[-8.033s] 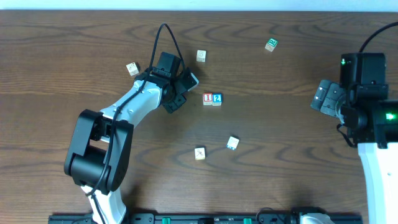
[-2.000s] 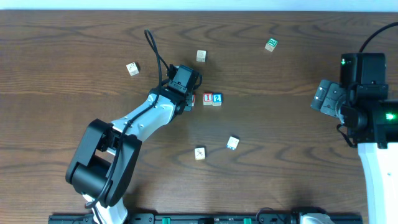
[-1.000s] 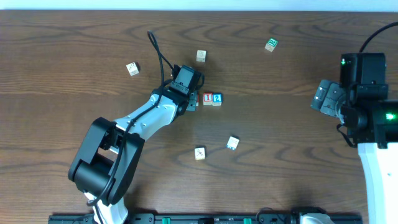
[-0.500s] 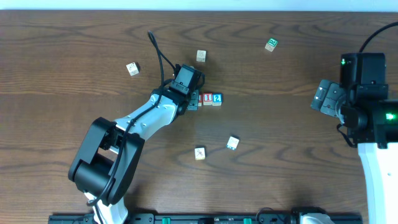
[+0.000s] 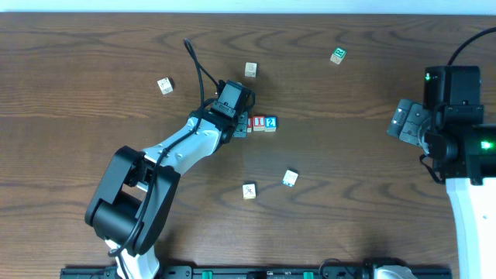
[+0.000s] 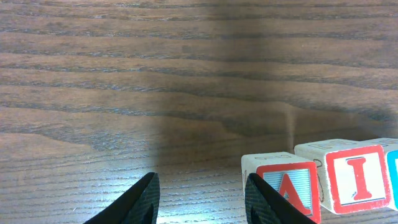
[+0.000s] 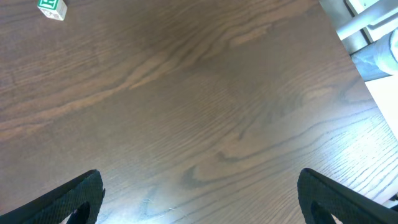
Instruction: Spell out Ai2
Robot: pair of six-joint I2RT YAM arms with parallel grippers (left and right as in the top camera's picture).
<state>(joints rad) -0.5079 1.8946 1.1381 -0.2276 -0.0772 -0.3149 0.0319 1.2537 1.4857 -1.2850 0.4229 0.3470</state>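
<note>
Left of centre on the table (image 5: 93,46), left gripper (image 6: 205,200) low, fingers parted over bare wood. Just right, side by side: A block (image 6: 283,186), I block (image 6: 348,177), 2 block (image 5: 270,122). Far right, right gripper (image 7: 199,205) spread wide, empty.

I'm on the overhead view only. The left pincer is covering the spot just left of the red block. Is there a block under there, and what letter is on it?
Observer: Yes. The left wrist view shows an A block side by side with the I block.
Operator: Is the left pincer gripping the A?
Observer: No. The left pincer is open, with only bare table between its fingers. The A block sits just outside one of them.
Operator: And the right pincer?
Observer: The right wrist view shows the right pincer open wide and holding nothing.
</note>
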